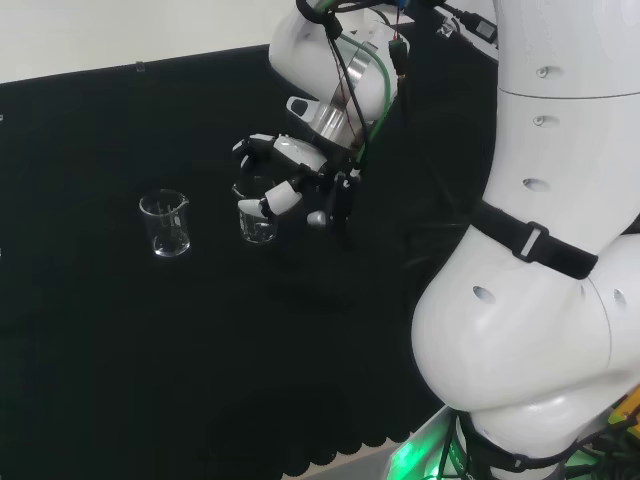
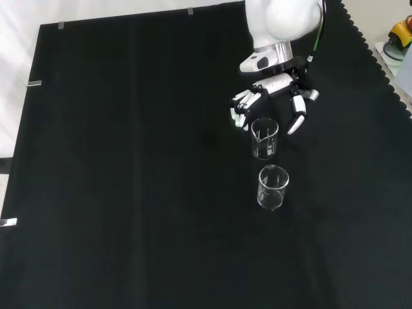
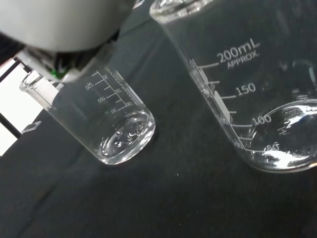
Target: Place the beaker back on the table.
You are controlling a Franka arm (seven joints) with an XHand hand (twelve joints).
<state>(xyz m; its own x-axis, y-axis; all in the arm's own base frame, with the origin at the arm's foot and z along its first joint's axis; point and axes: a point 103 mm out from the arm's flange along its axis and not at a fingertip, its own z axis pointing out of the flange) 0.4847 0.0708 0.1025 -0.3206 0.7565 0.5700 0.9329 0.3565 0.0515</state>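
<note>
Black cloth (image 2: 129, 193) covers the table, scalloped edge at right in front view. White surface (image 1: 120, 35) behind in head view. Green glow (image 1: 415, 462) near bottom, by arm base.

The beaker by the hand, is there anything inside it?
The beaker between the fingers looks empty in the front and wrist views: clear glass, black cloth showing through. The hand covers its rim in the head view.

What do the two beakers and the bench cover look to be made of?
Both the beaker at the hand and the other beaker look like clear glass, possibly plastic: see-through walls, bright glints on base and rim, printed white scale marks. The hand has glossy white and black shells, likely plastic. The cloth is matte black fabric with a scalloped edge.
</note>
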